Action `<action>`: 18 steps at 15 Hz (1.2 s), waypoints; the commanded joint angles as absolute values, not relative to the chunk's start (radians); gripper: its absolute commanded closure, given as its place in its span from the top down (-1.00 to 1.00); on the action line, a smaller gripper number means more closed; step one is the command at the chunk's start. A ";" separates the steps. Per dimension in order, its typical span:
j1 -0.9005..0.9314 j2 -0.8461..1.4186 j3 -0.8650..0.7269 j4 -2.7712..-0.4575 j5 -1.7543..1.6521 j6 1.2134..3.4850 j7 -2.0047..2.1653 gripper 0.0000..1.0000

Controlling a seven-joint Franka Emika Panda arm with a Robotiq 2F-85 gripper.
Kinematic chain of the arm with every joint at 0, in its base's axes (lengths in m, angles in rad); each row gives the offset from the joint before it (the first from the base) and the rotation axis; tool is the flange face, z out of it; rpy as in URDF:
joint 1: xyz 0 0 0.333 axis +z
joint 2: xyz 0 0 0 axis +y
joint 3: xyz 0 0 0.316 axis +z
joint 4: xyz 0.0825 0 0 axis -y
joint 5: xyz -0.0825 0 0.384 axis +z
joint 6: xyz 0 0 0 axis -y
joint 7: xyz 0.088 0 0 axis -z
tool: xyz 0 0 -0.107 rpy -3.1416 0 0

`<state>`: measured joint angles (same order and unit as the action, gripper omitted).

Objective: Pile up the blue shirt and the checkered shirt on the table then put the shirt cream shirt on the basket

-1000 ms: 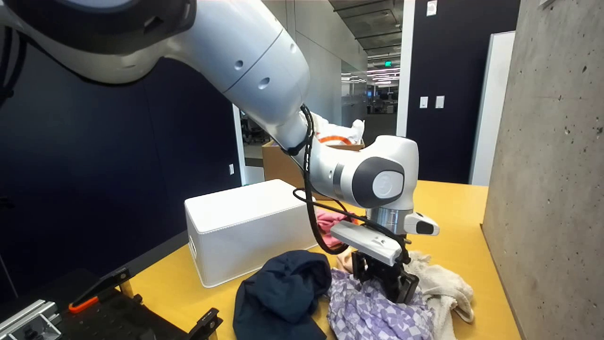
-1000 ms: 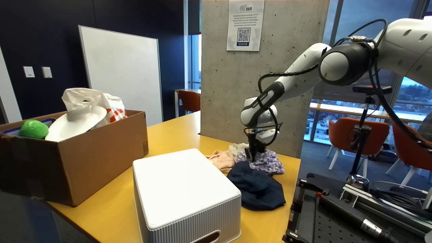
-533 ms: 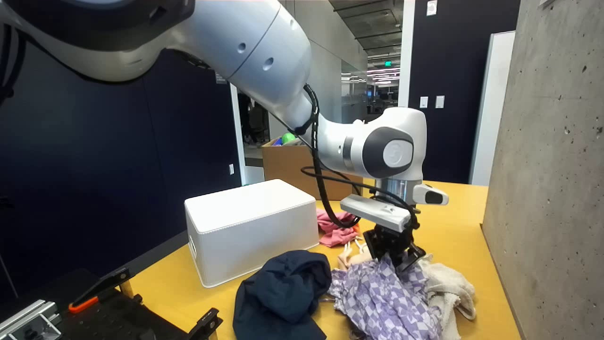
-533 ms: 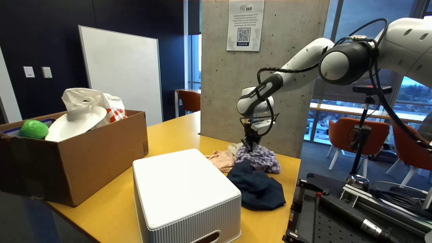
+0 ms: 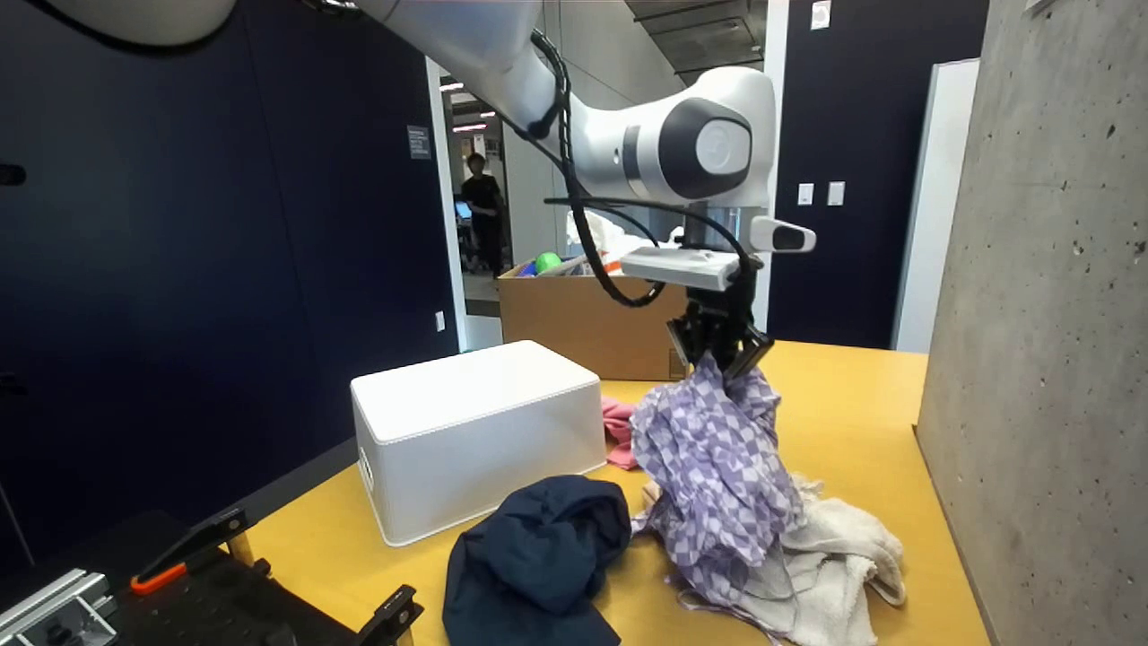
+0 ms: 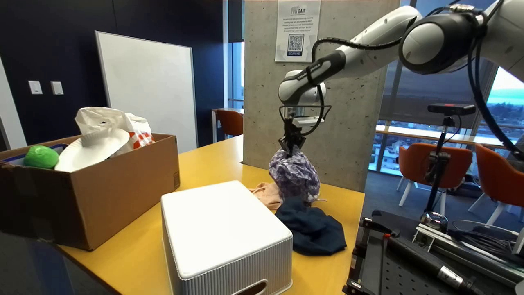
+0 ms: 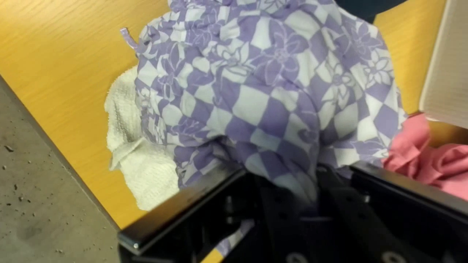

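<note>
Fingers (image 5: pixel 749 353) grip the checkered shirt (image 5: pixel 717 458), which hangs bunched over the worktop (image 5: pixel 861 422) near the blue shirt (image 5: pixel 538 556) – piling the two looks underway but not done – while the cream shirt (image 5: pixel 847 543) lies outside the basket (image 5: pixel 480 453), that last step apparently to come.

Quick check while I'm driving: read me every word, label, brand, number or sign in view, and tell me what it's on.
"BAIR": top of the poster.
"SCAN ME": lower on the same poster.
"FRAN...": on the robot arm; the rest is partly covered and blurred.
Too small or blurred to read: the poster's paragraph, the wall sign, the mark on the cardboard box.
</note>
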<state>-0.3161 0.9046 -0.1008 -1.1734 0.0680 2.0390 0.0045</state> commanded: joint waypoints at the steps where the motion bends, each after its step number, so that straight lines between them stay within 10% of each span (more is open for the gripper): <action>1: -0.269 0.697 -0.064 -1.404 0.088 2.036 0.009 -0.93; 18: -0.119 0.684 -0.042 -1.842 0.054 2.287 -0.067 -0.93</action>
